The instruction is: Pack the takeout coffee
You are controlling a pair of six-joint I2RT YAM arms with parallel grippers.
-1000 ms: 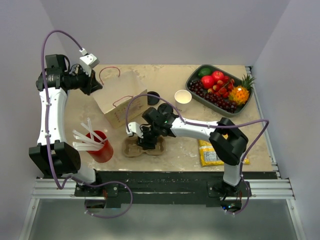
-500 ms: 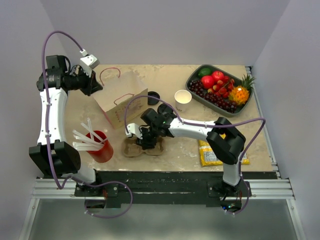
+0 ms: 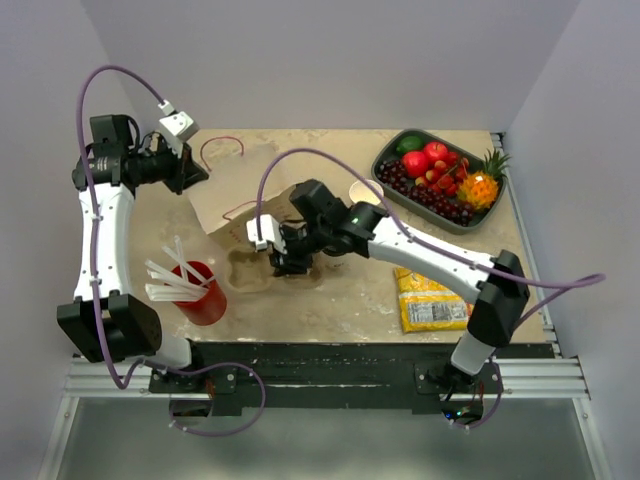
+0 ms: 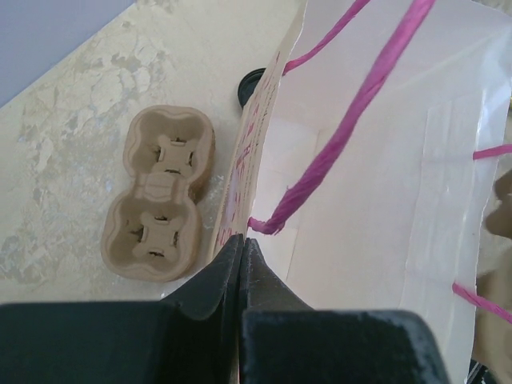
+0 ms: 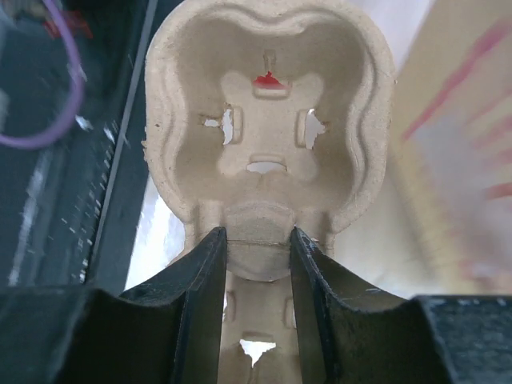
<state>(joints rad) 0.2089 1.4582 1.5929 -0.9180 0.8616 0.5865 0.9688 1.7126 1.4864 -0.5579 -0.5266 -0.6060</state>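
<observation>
Pinching the centre ridge of one brown two-cup pulp carrier, the right gripper is clamped. The left gripper is closed on the rim of one paper bag with pink cord handles. One black-lidded takeout coffee, of which only the lid is seen, is set just beside the bag, apart from both grippers' fingers.

The left arm and the right arm wear white shells between bulky black joints, a purple cable arching back from behind each claw, a small pale-grey camera box just behind the left claw, whose wedge-shaped fingers are matte black.
</observation>
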